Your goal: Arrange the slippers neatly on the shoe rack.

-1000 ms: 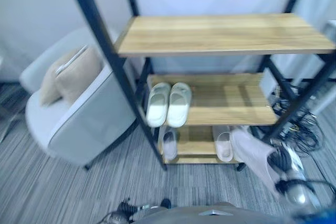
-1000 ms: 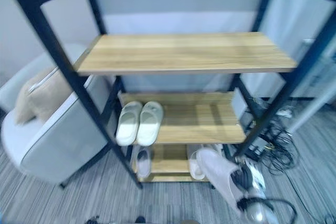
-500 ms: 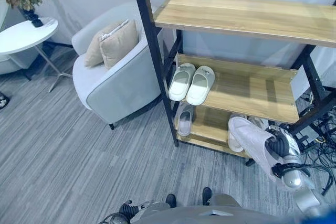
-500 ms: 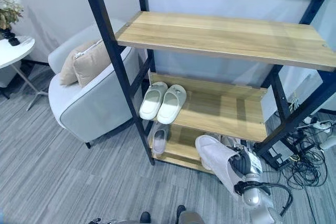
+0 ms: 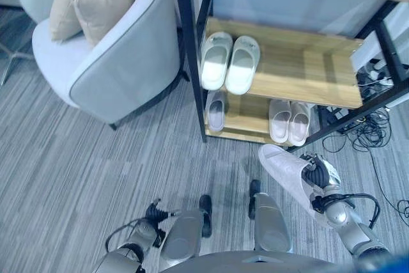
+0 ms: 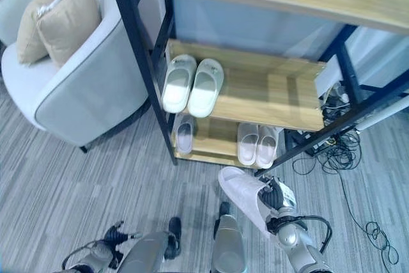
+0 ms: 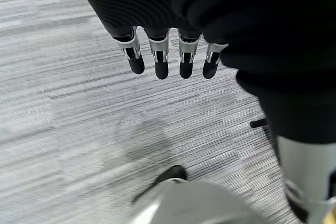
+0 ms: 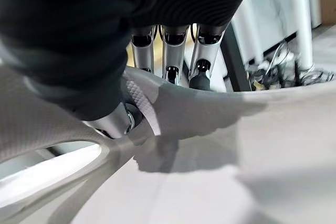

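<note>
The right hand (image 5: 317, 177) carries a pale grey slipper (image 5: 285, 172) in front of the shoe rack (image 5: 189, 49), just outside its lower right post and above the carpet; the right wrist view shows its fingers (image 8: 168, 59) curled over the slipper's edge with the thumb pinching from the other side. On the rack's middle shelf (image 5: 313, 75) a white pair (image 5: 230, 62) lies side by side at the left end. On the bottom shelf (image 5: 246, 119) a single grey slipper (image 5: 216, 108) sits at the left and another pair (image 5: 289, 120) at the right. The step in hand looks like carrying the held slipper to its mate. The next move probably calls for lowering it onto the bottom shelf beside the single slipper, toe inward and parallel. The left hand (image 7: 168, 51) hangs over the carpet well short of the rack, fingers straight and holding nothing.
</note>
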Available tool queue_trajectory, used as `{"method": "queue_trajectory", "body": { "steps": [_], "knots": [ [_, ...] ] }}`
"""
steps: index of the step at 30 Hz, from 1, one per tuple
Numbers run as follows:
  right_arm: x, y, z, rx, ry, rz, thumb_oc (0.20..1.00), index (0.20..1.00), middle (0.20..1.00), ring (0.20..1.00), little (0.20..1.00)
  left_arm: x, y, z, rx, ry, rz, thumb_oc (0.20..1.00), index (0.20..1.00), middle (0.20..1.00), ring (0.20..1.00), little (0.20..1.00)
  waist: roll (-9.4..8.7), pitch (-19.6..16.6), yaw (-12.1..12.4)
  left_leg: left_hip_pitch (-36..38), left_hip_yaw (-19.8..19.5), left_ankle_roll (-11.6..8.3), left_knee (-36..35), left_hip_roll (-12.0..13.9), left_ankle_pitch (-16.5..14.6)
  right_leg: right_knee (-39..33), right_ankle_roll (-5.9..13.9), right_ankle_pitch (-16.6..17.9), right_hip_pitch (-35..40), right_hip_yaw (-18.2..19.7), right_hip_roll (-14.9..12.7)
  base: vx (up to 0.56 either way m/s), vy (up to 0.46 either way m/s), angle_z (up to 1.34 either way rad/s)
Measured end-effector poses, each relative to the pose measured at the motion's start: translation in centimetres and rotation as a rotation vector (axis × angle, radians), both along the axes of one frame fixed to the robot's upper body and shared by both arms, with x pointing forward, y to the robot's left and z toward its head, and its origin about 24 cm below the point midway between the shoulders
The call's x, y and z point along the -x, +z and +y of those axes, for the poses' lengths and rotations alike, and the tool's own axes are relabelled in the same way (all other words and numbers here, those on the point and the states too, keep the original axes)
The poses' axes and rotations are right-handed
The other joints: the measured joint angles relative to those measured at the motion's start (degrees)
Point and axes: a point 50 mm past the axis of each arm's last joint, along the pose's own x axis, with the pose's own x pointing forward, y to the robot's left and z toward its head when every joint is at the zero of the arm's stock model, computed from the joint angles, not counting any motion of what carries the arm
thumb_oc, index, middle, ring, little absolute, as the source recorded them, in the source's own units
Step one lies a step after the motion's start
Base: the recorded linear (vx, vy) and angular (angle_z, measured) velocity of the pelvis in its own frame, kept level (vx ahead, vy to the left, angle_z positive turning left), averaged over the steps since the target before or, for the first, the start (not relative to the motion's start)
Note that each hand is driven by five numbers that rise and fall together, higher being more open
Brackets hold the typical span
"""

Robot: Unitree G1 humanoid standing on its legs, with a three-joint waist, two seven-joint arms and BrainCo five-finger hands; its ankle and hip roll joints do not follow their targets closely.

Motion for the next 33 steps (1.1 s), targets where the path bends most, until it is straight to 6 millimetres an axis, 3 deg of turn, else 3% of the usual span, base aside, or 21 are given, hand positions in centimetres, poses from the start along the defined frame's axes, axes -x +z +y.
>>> {"method": "queue_trajectory", "body": {
  "steps": [1,2,3,5,6,7,9,10,12,14,16,17,18,20,21,22,25,26,29,31,33],
  "knots": [
    [-1.9,1.6,-0.2,0.017,0.017,-0.070,0.200,0.200,0.200,0.200,0.200,-2.1,1.0,-0.6,-0.012,-0.048,-0.080,1.000,1.000,1.000,1.000,1.000,1.18,1.3,-0.7,-8.6,-2.6,-1.24,9.2,0.1,-2.7,6.1,-0.55,-1.1,-6.1,1.9,2.7,-0.18,-0.111,0.69],
    [-4.3,3.6,0.1,0.027,0.048,-0.150,0.200,0.200,0.200,0.200,0.200,-4.0,2.1,-0.8,-0.010,-0.055,-0.153,1.000,1.000,1.000,1.000,1.000,1.55,3.3,0.8,-15.2,-3.5,-2.36,15.0,1.0,-4.2,12.8,-1.43,-2.9,-12.5,1.2,3.4,-0.16,-0.131,0.68],
    [-5.1,4.4,0.6,0.015,0.065,-0.186,0.200,0.200,0.200,0.200,0.200,-4.7,2.7,-0.6,0.001,-0.039,-0.202,1.000,1.000,1.000,1.000,1.000,1.08,3.6,0.8,-19.0,-4.1,-2.87,19.3,1.1,-5.4,18.7,-3.43,-5.7,-15.9,1.1,3.4,-0.13,-0.143,0.43],
    [-6.3,5.7,1.5,-0.026,0.088,-0.251,0.200,0.200,0.200,0.200,0.200,-5.8,3.6,-0.8,0.043,0.000,-0.272,1.000,1.000,1.000,1.000,1.000,0.89,3.8,2.4,-24.7,-6.1,-4.34,26.8,1.2,-7.9,26.0,-3.99,-9.1,-21.4,-0.2,3.4,-0.03,-0.133,0.46],
    [-7.4,6.9,2.6,-0.043,0.128,-0.300,0.200,0.200,0.200,0.200,0.200,-5.9,3.9,-0.6,0.071,0.062,-0.319,1.000,1.000,1.000,1.000,1.000,1.06,3.5,3.8,-29.2,-7.2,-4.82,31.9,1.2,-9.2,32.6,-4.63,-11.6,-25.5,-1.3,3.7,-0.07,-0.160,0.37],
    [-8.2,8.1,3.3,-0.067,0.148,-0.346,0.200,0.200,0.200,0.200,0.200,-5.9,4.3,-0.2,0.092,0.123,-0.359,1.000,1.000,1.000,1.000,1.000,0.56,3.2,3.5,-32.8,-7.5,-5.41,38.0,1.3,-11.6,38.8,-5.34,-15.2,-28.8,-0.8,3.8,-0.17,-0.157,0.32],
    [-9.4,10.6,4.5,-0.119,0.176,-0.448,0.200,0.200,0.200,0.200,0.200,-5.3,4.0,0.3,0.139,0.224,-0.361,1.000,1.000,1.000,1.000,1.000,1.00,2.5,5.1,-38.9,-8.4,-7.06,46.4,0.9,-13.3,47.5,-5.79,-17.9,-34.7,-1.6,4.2,-0.11,-0.119,0.18],
    [-9.4,11.7,4.8,-0.149,0.188,-0.493,0.200,0.200,0.200,0.200,0.200,-4.9,3.9,0.6,0.183,0.316,-0.376,1.000,1.000,1.000,1.000,1.000,1.17,0.7,4.5,-43.7,-8.2,-6.79,52.2,1.9,-16.0,53.2,-7.34,-20.1,-39.4,-1.6,4.1,-0.09,-0.094,0.06],
    [-10.7,14.6,5.4,-0.179,0.194,-0.599,0.200,0.200,0.200,0.200,0.200,-4.9,4.0,1.0,0.244,0.426,-0.393,1.000,1.000,1.000,1.000,1.000,2.46,-1.3,4.9,-54.2,-8.4,-6.91,67.1,2.2,-20.2,67.7,-7.54,-24.1,-49.7,-1.0,4.5,-0.04,-0.083,-0.07],
    [-11.5,15.3,5.5,-0.175,0.183,-0.618,0.200,0.200,0.200,0.200,0.200,-6.4,5.1,0.6,0.283,0.443,-0.455,1.000,1.000,1.000,1.000,1.000,3.06,-2.4,5.5,-62.5,-8.2,-7.38,76.7,2.1,-22.8,77.5,-7.25,-25.8,-58.8,0.5,4.5,0.04,-0.055,-0.13],
    [-11.9,14.1,4.7,-0.162,0.131,-0.563,0.200,0.200,0.200,0.200,0.200,-8.0,6.3,0.5,0.308,0.447,-0.511,1.000,1.000,1.000,1.000,1.000,3.44,-2.4,5.5,-66.3,-8.2,-7.42,78.0,2.5,-22.8,79.7,-6.61,-25.4,-62.4,0.8,5.1,0.07,-0.076,0.06],
    [-12.1,13.6,3.8,-0.170,0.066,-0.543,0.200,0.200,0.200,0.200,0.200,-8.7,7.5,1.1,0.323,0.473,-0.579,1.000,1.000,1.000,1.000,1.000,3.62,-3.2,5.4,-69.1,-6.9,-7.58,81.1,4.0,-22.8,87.0,-7.15,-30.9,-61.3,3.6,6.7,0.12,-0.090,0.27],
    [-12.6,13.6,3.1,-0.183,0.017,-0.533,0.200,0.200,0.200,0.200,0.200,-8.8,8.1,1.9,0.344,0.541,-0.627,1.000,1.000,1.000,1.000,1.000,5.28,-3.5,4.5,-71.3,-6.8,-7.52,86.4,3.4,-24.4,91.1,-5.72,-33.2,-64.1,4.4,5.4,0.13,-0.116,0.16],
    [-12.9,14.0,2.5,-0.192,-0.016,-0.538,0.200,0.200,0.200,0.200,0.200,-7.1,7.0,2.8,0.339,0.642,-0.613,1.000,1.000,1.000,1.000,1.000,7.92,-3.4,4.6,-69.8,-7.8,-9.51,93.8,2.4,-29.0,95.7,-4.49,-33.4,-66.8,5.0,4.9,0.09,-0.102,-0.08],
    [-13.1,13.3,2.4,-0.240,-0.073,-0.519,0.200,0.200,0.200,0.200,0.200,-5.2,4.8,4.0,0.266,0.816,-0.515,1.000,1.000,1.000,1.000,1.000,6.77,-3.2,3.8,-70.9,-7.3,-9.65,96.5,2.7,-29.8,101.1,-4.07,-36.0,-66.6,6.8,5.2,0.07,-0.103,0.25],
    [-13.1,13.6,2.8,-0.250,-0.062,-0.537,0.200,0.200,0.200,0.200,0.200,-4.7,4.1,2.9,0.272,0.808,-0.475,1.000,1.000,1.000,1.000,1.000,5.86,-2.9,3.7,-72.2,-7.5,-11.46,96.6,2.7,-30.3,100.4,-3.82,-36.3,-67.8,6.3,5.0,0.12,-0.107,0.51],
    [-14.0,15.0,2.6,-0.302,-0.104,-0.599,0.200,0.200,0.200,0.200,0.200,-6.6,6.3,-1.6,0.415,0.622,-0.613,1.000,1.000,1.000,1.000,1.000,5.21,-0.3,4.5,-70.2,-8.9,-10.88,105.4,2.3,-35.8,107.3,-3.93,-37.7,-69.0,6.4,5.4,0.11,-0.048,0.15],
    [-14.9,16.2,2.9,-0.315,-0.106,-0.620,0.200,0.200,0.200,0.200,0.200,-7.2,7.0,-1.9,0.436,0.609,-0.644,1.000,1.000,1.000,1.000,1.000,5.58,0.4,4.3,-70.9,-9.0,-11.00,106.3,2.0,-36.0,107.7,-3.31,-37.6,-69.8,6.5,5.6,0.07,0.012,-0.10],
    [-16.8,21.6,2.4,-0.306,-0.101,-0.737,0.200,0.200,0.200,0.200,0.200,-8.3,9.0,-1.0,0.436,0.556,-0.733,1.000,1.000,1.000,1.000,1.000,6.12,1.6,4.4,-71.9,-8.0,-10.13,107.1,1.7,-36.1,108.7,-3.38,-37.7,-70.7,7.7,5.5,0.03,0.031,0.02],
    [-17.6,26.4,1.5,-0.271,-0.109,-0.840,0.200,0.200,0.200,0.200,0.200,-8.3,9.3,-0.1,0.412,0.549,-0.746,1.000,1.000,1.000,1.000,1.000,6.73,2.5,5.9,-71.6,-7.3,-9.81,107.1,1.8,-36.5,108.8,-3.41,-38.4,-70.6,8.3,5.5,0.03,0.058,0.07],
    [-17.7,30.1,2.1,-0.246,-0.073,-0.925,0.200,0.200,0.200,0.200,0.200,-7.7,8.9,0.7,0.381,0.553,-0.730,1.000,1.000,1.000,1.000,1.000,6.81,3.8,6.3,-71.6,-7.2,-9.56,107.4,1.6,-37.0,109.0,-3.44,-38.6,-70.6,8.4,5.5,0.04,0.039,-0.01]
  ]
}}
